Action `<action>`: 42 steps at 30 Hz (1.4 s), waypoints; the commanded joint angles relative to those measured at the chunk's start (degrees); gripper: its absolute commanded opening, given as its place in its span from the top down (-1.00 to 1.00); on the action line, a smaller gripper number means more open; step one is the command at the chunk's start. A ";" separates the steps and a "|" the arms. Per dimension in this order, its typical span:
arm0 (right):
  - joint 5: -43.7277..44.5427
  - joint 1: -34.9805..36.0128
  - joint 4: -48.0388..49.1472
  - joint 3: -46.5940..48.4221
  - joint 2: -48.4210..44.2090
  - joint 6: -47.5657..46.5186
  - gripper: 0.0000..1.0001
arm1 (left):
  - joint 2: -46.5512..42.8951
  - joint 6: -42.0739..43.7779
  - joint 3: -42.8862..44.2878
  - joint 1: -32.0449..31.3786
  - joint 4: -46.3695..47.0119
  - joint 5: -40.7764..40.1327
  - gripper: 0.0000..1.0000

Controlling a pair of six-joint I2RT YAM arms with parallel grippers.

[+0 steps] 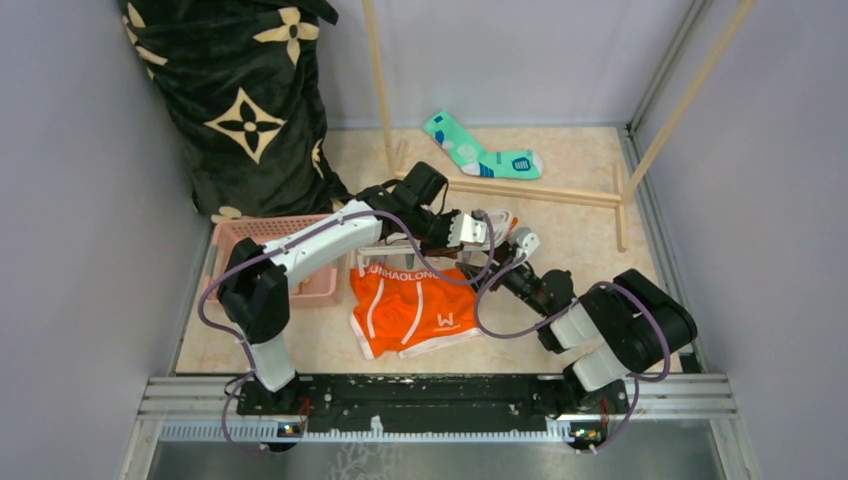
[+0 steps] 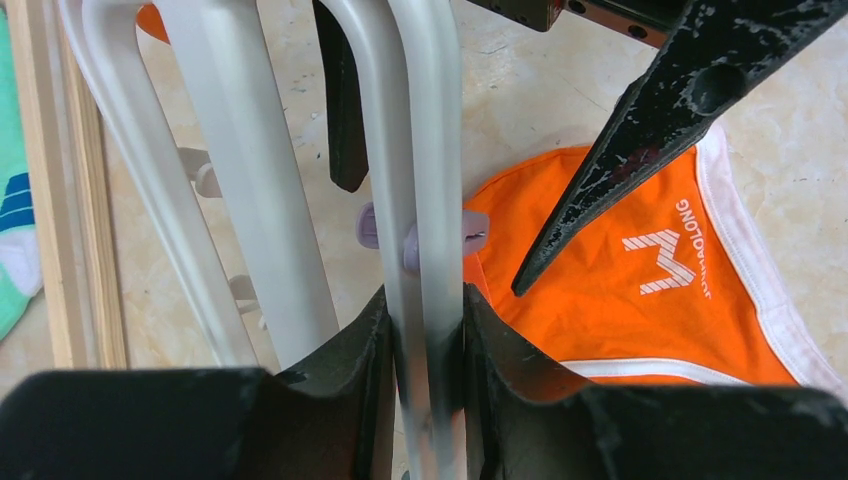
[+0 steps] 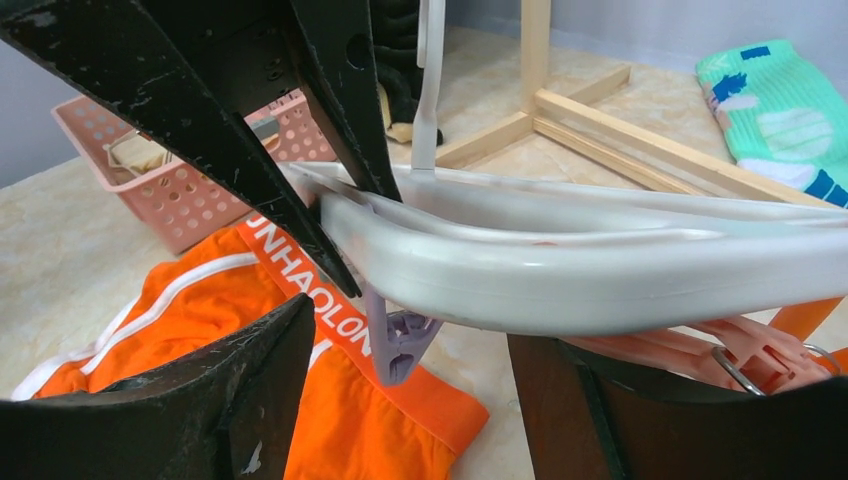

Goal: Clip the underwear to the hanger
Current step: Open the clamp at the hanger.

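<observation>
The orange underwear (image 1: 410, 310) lies flat on the table, waistband lettering toward the far side, also visible in the wrist views (image 2: 640, 300) (image 3: 200, 320). My left gripper (image 2: 425, 300) (image 1: 455, 228) is shut on a bar of the white hanger (image 2: 425, 150), holding the frame (image 3: 560, 270) (image 1: 400, 250) level just above the waistband. A lilac clothespin (image 3: 400, 345) (image 2: 420, 235) dangles from that frame. My right gripper (image 3: 410, 340) (image 1: 515, 245) stands open with the lilac pin hanging between its fingers, which stand apart from it.
A pink basket (image 1: 290, 250) (image 3: 190, 190) sits left of the underwear. A teal sock (image 1: 480, 155) and the wooden rack's base (image 1: 540, 190) lie behind. A black patterned cloth (image 1: 250, 110) fills the back left corner. Orange pins (image 3: 760, 350) hang at the frame's right.
</observation>
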 commanded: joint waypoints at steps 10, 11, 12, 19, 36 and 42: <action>0.78 -0.15 10.32 4.38 -1.98 0.35 -0.26 | -6.07 4.61 0.07 -1.67 1.33 5.44 0.62; 0.55 -0.15 10.27 4.46 -2.34 0.48 -0.25 | -6.14 4.64 0.11 -1.66 1.45 5.40 0.62; 0.42 -0.15 10.32 4.52 -2.82 0.61 -0.24 | -6.24 4.56 0.07 -1.67 1.53 5.32 0.62; -0.41 -0.11 10.32 4.65 -5.08 0.40 -0.20 | -6.97 4.21 0.03 -1.65 2.09 5.34 0.62; -0.08 -0.06 10.30 5.09 -5.22 0.20 0.29 | -8.32 3.50 -0.71 -1.68 3.36 6.00 0.62; -0.40 -0.06 10.32 4.68 -5.72 -0.04 0.13 | -8.14 3.32 -0.77 -1.68 3.36 6.07 0.62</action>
